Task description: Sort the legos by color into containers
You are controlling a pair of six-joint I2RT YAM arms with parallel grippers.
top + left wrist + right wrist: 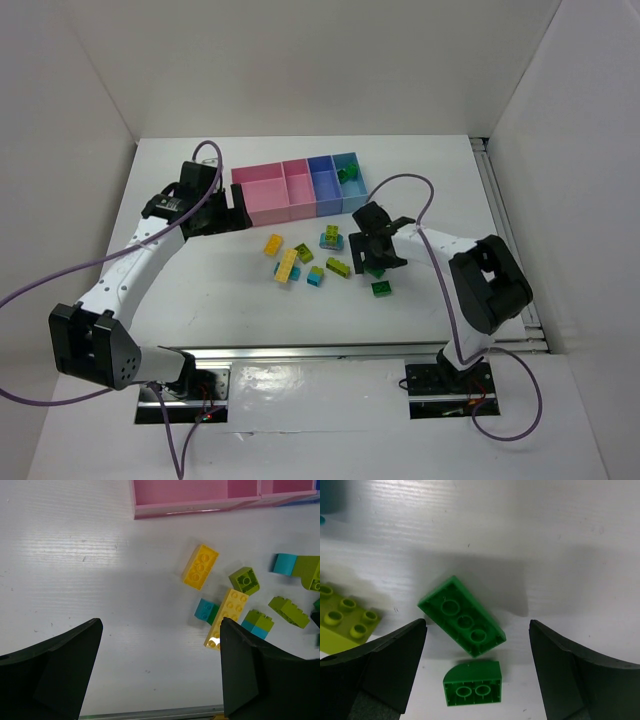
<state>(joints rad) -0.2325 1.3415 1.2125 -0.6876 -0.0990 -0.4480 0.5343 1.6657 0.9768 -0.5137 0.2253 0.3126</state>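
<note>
White table [430, 180], bins [300, 190] at upper centre, loose bricks [300, 262] mid-frame, left gripper [161, 630] spread wide, right gripper [477, 626] spread over two green bricks [462, 615]

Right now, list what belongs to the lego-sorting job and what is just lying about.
Job: loose legos; two dark green bricks under the right gripper; row of four bins; green brick already in the light blue bin.
Just lying about: purple cables; metal rail.
</note>
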